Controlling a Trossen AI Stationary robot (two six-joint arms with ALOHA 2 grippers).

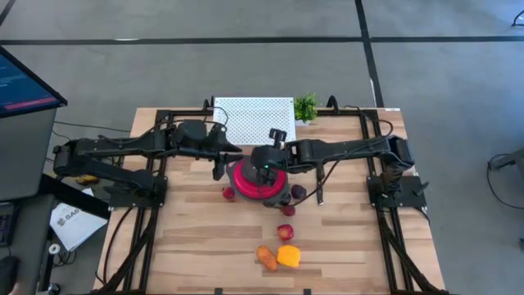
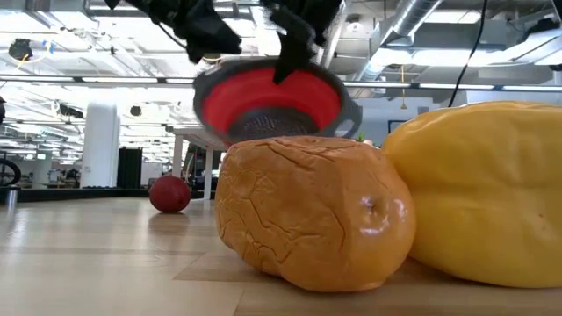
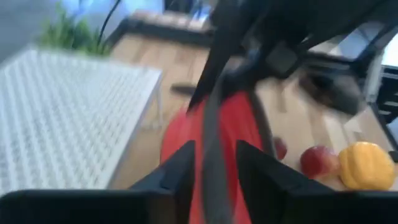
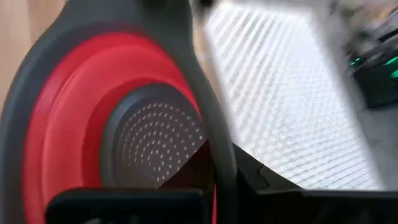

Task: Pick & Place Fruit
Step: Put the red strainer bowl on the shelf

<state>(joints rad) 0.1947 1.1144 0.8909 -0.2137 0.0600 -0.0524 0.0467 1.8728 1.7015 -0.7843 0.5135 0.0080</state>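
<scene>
While bowl (image 1: pixel 260 182) tilts, right gripper clamps rim

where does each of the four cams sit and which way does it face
High: overhead, straight down; both arms meet at the red bowl.
Low: table height, facing the room; orange fruit close, bowl lifted and tilted behind.
Left wrist: past the left claw, around the bowl's rim.
Right wrist: right claw on the rim.
All four show the bowl.
</scene>
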